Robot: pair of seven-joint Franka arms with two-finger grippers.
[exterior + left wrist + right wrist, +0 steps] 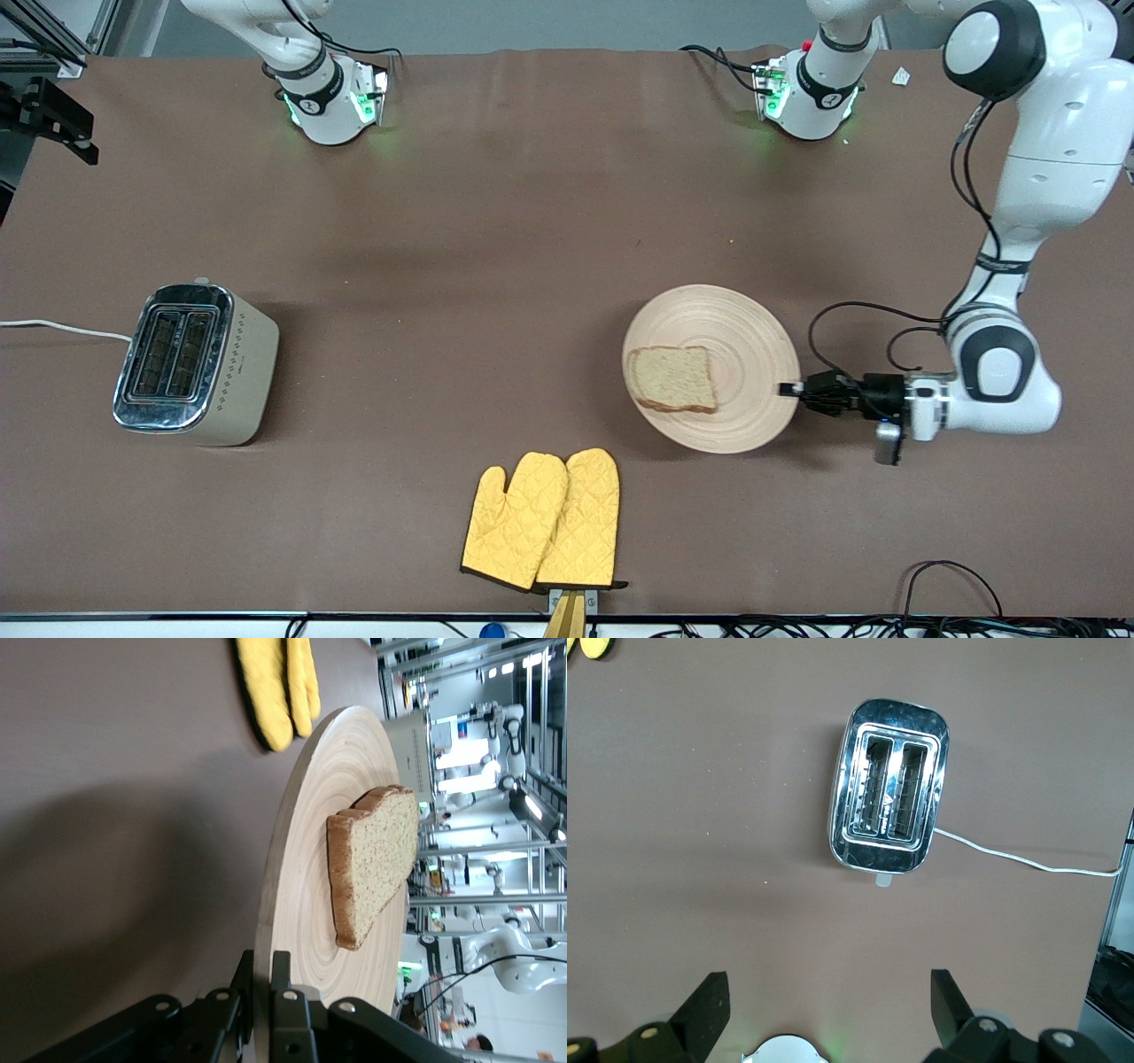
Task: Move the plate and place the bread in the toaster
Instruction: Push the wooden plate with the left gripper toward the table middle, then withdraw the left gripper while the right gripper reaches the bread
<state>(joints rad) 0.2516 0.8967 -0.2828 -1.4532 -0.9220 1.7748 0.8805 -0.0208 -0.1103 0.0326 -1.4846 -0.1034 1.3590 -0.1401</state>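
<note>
The round light-wood plate is held a little above the table, with its shadow under it. The brown bread lies on it, toward the right arm's end. My left gripper is shut on the plate's rim at the edge toward the left arm's end. The left wrist view shows its fingers pinching the plate edge-on, with the bread on it. The beige toaster stands at the right arm's end, both slots empty. My right gripper is open, high over the table, looking down on the toaster; the front view shows it at its left edge.
Two yellow oven mitts lie near the table's front edge, nearer to the camera than the plate; they also show in the left wrist view. The toaster's white cord runs off the table at the right arm's end.
</note>
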